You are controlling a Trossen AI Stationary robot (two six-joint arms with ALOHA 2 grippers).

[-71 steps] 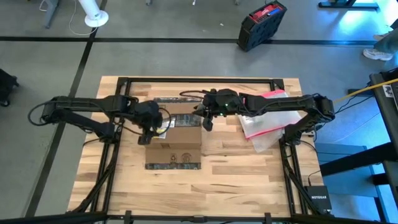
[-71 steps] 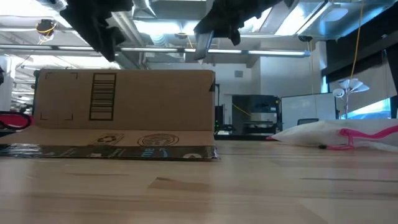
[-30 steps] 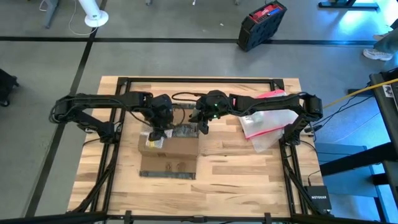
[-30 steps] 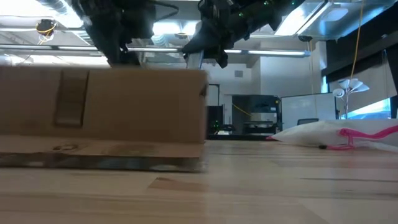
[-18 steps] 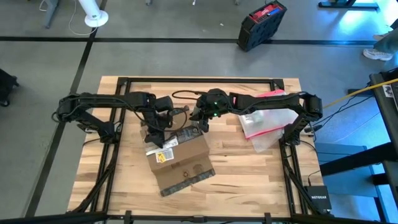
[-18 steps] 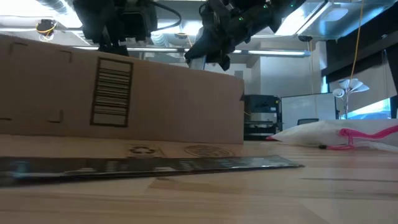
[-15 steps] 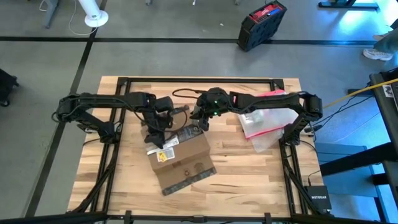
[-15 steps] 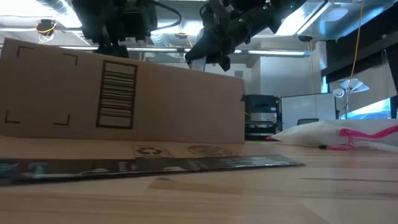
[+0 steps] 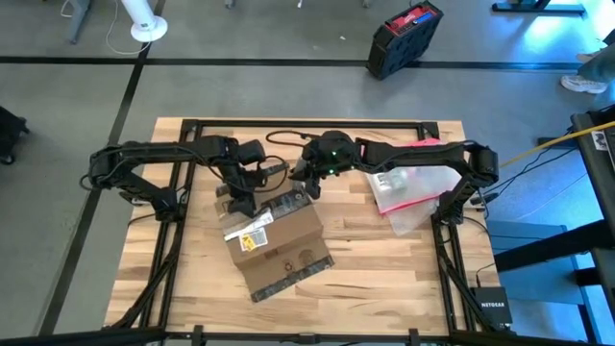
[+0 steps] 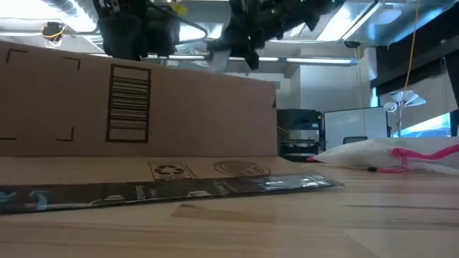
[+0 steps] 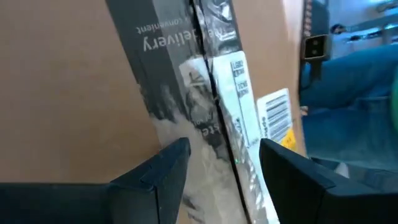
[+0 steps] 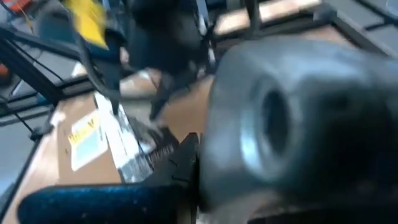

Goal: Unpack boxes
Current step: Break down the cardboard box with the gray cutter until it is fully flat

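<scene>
The box point(image 9: 277, 235) lies mid-desk; left fingers point(image 11: 163, 169) spread over its taped top; right fingers' point(image 9: 309, 189) state unclear, at its far corner.

Black tape strip point(image 11: 163, 74) on the cardboard box point(image 11: 56, 87), left wrist view: the words "delivery" and "convenient" read in pale letters, seen upside down; the other words on the tape are cut off or smeared, unreadable. White barcode label point(image 11: 277, 115) on the same box: bars show, digits too small to read. A second white label point(image 11: 239, 74) beside the tape has small print, illegible. Low view: barcode point(image 10: 129, 104) printed on the box side, no digits legible; recycling symbol point(image 10: 170, 170) and a round stamp point(image 10: 237, 168) on the open flap, text inside not readable. Black device point(image 9: 491, 309) on the floor at the table's right corner: white brand lettering, appears to read "NETGEAR".
</scene>
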